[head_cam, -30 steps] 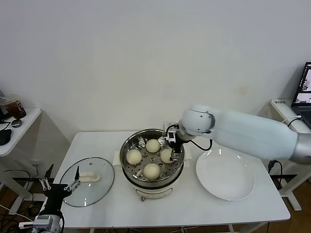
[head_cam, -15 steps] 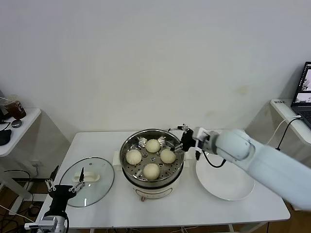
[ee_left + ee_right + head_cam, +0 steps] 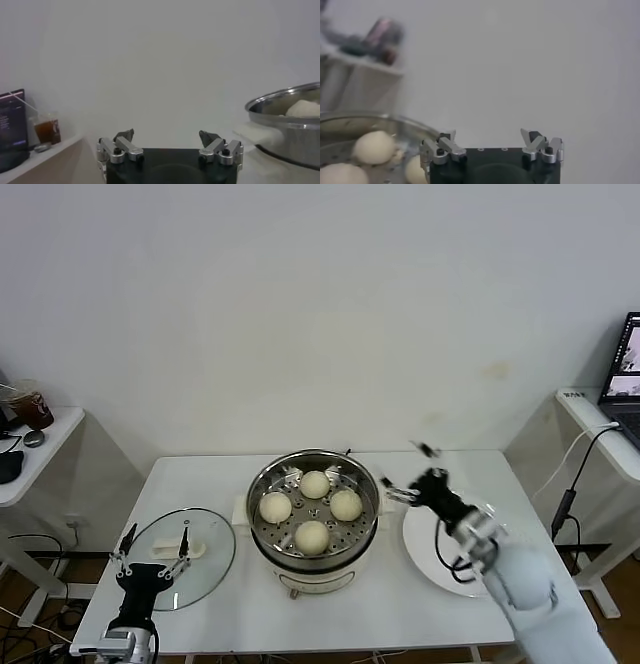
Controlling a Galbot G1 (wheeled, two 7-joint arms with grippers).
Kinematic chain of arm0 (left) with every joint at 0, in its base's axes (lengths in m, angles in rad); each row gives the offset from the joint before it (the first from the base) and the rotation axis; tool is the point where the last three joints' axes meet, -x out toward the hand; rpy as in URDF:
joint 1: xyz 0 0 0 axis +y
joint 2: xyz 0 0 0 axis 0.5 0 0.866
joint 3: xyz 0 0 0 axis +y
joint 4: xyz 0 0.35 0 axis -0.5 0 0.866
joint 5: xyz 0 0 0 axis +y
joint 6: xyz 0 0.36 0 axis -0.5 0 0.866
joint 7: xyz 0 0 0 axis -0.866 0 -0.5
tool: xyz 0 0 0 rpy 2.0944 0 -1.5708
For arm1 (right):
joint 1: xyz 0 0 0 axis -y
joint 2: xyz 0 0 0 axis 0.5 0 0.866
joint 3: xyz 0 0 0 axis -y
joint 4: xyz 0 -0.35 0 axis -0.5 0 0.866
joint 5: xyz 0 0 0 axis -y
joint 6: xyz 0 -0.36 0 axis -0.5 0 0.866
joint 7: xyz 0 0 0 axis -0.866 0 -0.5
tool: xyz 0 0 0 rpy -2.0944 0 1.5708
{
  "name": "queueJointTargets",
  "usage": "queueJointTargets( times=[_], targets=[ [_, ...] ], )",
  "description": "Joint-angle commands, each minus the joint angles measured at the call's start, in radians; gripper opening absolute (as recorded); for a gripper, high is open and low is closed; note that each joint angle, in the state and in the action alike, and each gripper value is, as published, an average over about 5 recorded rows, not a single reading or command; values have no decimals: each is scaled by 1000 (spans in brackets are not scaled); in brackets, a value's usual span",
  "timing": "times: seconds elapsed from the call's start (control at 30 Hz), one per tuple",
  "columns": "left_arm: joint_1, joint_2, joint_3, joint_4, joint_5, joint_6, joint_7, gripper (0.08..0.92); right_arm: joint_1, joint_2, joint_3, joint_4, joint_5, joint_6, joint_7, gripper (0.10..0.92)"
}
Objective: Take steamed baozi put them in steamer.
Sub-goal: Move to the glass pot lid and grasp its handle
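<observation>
We see four baozi (image 3: 314,484) sitting inside the shiny steamer (image 3: 268,534) in the middle of the white table (image 3: 400,604). Our right gripper (image 3: 415,471) is just beside the steamer, over the edge of the white plate (image 3: 440,564), with its fingers spread and holding nothing. Our left gripper (image 3: 153,542) waits low by the glass lid (image 3: 205,559), fingers spread too.
</observation>
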Motion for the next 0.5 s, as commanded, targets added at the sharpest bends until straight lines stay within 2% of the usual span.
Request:
queueJointTargets(
  times=[0.03, 0.2, 0.37, 0.5],
  targets=[
    [-35, 8, -66, 167, 637, -208, -170, 823, -362, 380, 474, 27, -69, 316, 29, 823],
    [-46, 47, -149, 303, 1052, -238, -290, 823, -427, 403, 506, 62, -25, 260, 54, 823],
    [-62, 136, -138, 400, 1235, -195, -292, 823, -443, 411, 505, 53, -3, 217, 62, 823],
    [-129, 183, -93, 495, 1322, -186, -289, 823, -431, 409, 489, 27, -5, 196, 61, 823]
  ],
)
